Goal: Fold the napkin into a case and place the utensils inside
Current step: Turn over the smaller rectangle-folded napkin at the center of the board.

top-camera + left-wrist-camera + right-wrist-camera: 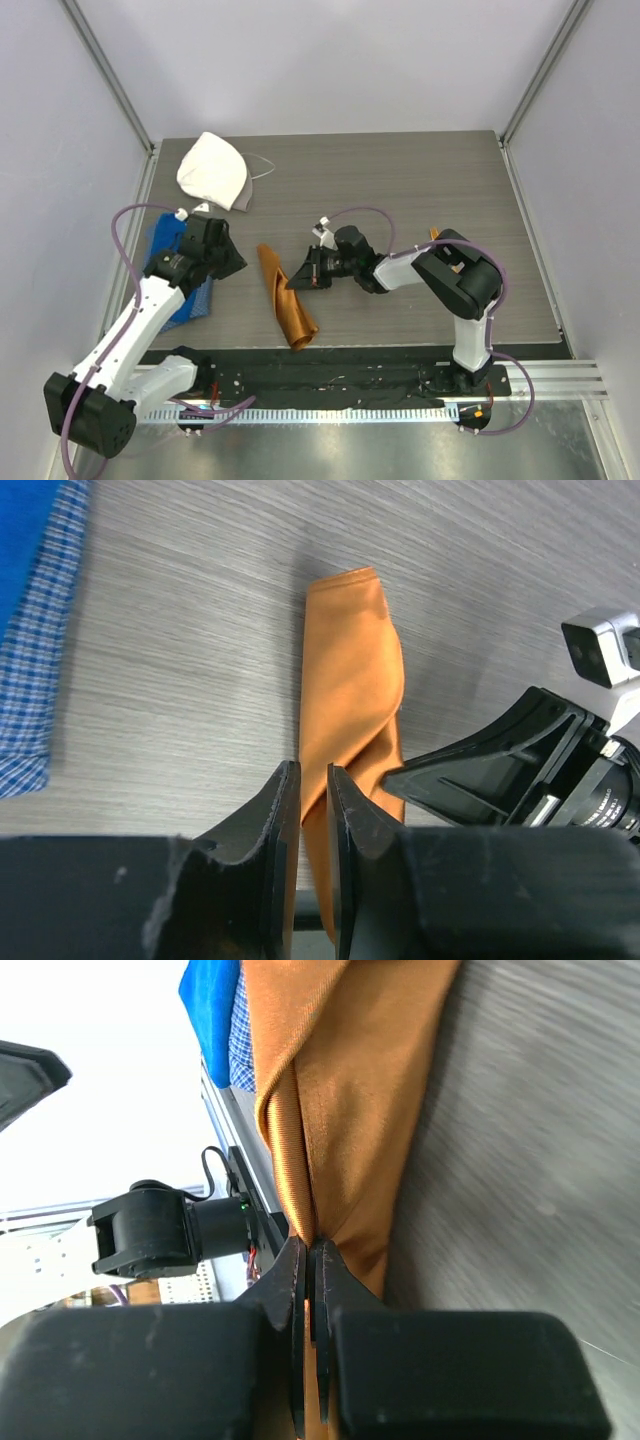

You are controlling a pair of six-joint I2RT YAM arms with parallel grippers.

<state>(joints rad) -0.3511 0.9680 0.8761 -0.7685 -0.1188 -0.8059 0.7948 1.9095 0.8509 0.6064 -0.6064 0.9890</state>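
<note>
The right wrist view shows the right tool (306, 1248) pinching the napkin (350, 1080) fold; the left tool (313, 775) is narrow, empty.

L gripper (312, 772) near-shut; R gripper (310, 1245) clamped.

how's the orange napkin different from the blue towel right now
Colour: the napkin is plain orange with a sheen; the towel is blue, partly checked. Shape and place: the napkin is folded into a long narrow strip mid-table; the towel lies at the left side, partly hidden by the left arm. State: the right end effector is shut on a fold of the napkin; nothing holds the towel. Both are soft cloths.
</note>
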